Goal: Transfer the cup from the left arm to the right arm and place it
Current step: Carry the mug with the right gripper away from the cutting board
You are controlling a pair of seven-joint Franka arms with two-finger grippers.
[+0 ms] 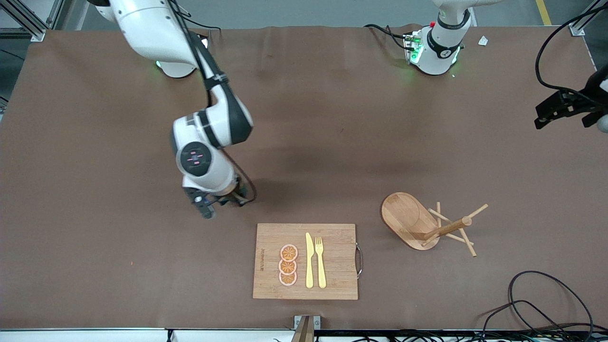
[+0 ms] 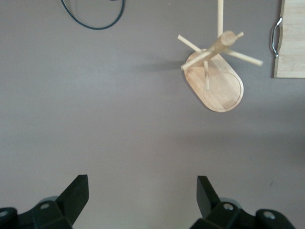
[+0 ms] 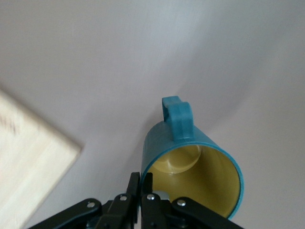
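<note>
Looking around your counter (image 1: pixel 95 142): a bamboo cutting board (image 1: pixel 332 280) with a metal handle carries three orange slices (image 1: pixel 288 265), a yellow knife (image 1: pixel 309 261) and fork (image 1: pixel 320 262). Toward the left arm's end a wooden peg rack (image 1: pixel 430 224) stands upright. Your right pincer (image 1: pixel 223 199) is clamped on the teal cup (image 3: pixel 190 164), low by the board's corner. Left pincer (image 2: pixel 140 200) hangs spread apart, waiting.

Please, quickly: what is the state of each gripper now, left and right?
Left gripper: open, holding nothing, over the table toward the left arm's end.
Right gripper: shut on the rim of the cup, near the cutting board.
</note>
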